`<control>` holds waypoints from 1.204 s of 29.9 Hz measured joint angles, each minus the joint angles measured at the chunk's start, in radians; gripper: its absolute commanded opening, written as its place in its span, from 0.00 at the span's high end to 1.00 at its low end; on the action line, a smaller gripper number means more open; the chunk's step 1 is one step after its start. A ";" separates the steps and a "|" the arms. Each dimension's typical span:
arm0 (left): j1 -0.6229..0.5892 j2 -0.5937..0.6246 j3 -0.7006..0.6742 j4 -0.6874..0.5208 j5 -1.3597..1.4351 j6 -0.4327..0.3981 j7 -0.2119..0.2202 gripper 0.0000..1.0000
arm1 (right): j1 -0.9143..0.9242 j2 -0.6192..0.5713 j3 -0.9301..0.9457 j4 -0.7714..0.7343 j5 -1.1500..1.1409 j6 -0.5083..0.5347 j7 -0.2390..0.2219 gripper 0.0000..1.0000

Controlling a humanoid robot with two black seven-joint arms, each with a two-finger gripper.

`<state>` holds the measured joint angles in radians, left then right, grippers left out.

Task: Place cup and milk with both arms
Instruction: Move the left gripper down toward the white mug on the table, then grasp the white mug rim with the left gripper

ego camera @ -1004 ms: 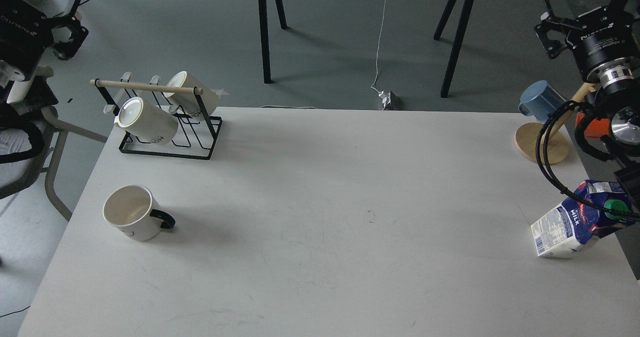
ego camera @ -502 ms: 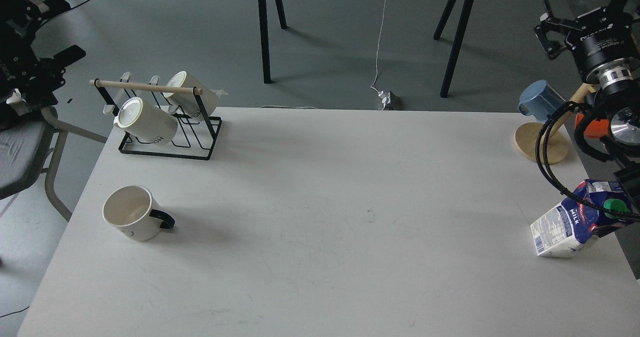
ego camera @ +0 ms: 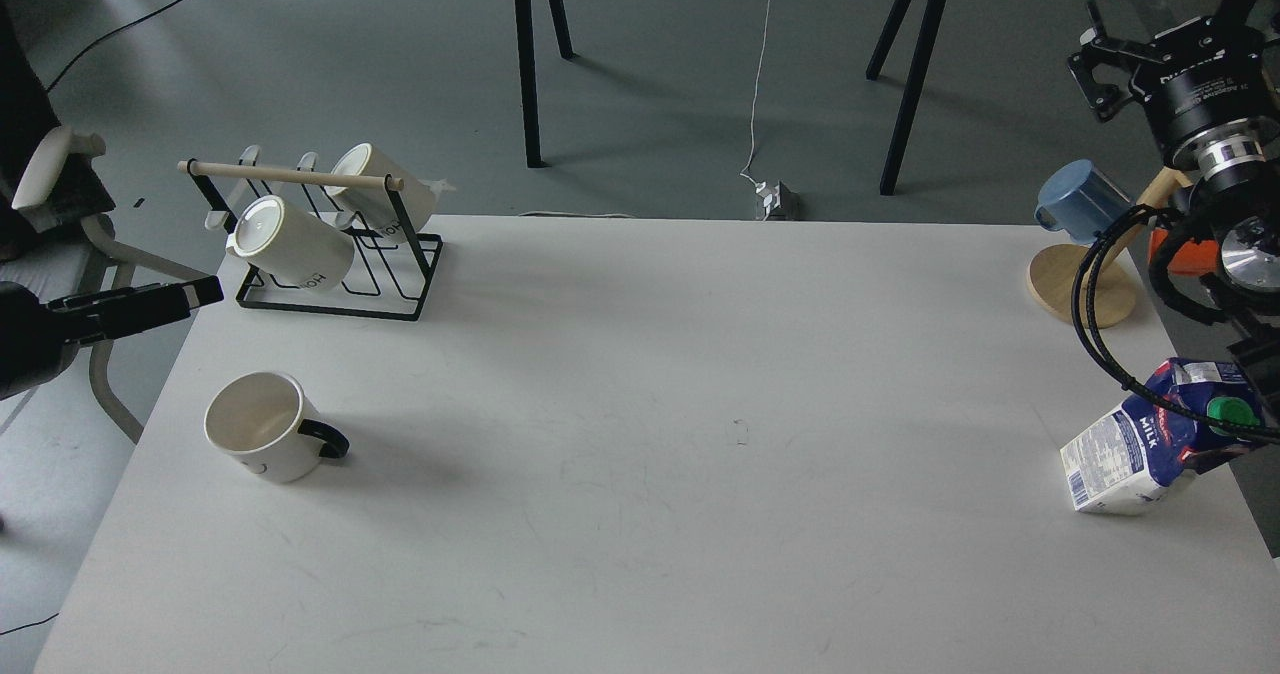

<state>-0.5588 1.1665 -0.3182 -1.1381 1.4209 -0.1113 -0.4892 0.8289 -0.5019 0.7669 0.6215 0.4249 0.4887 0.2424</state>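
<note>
Currently our left gripper (ego camera: 195, 294) hovers edge-on beside the mug (ego camera: 262, 439), jaw state unclear; right gripper (ego camera: 1100, 74) hangs high at the far right, open. Milk carton (ego camera: 1150, 444) stands far right. Mug rigid, breakable: grasp rim. Carton dents: grasp sides.

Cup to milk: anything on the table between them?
Nothing. In the head view, only bare white table lies between the cup and the milk; the mug rack sits behind that line.

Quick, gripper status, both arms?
Left gripper: holding nothing, above the table edge; open or shut cannot be told.
Right gripper: open, empty, raised far from the milk.
</note>
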 measured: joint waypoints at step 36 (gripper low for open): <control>0.072 -0.315 0.090 0.409 0.331 0.279 0.000 0.96 | -0.003 -0.013 -0.003 -0.005 -0.003 0.000 0.000 0.00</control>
<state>-0.4869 0.8518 -0.2283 -0.7296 1.7523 0.1673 -0.4887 0.8263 -0.5153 0.7639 0.6160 0.4217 0.4887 0.2427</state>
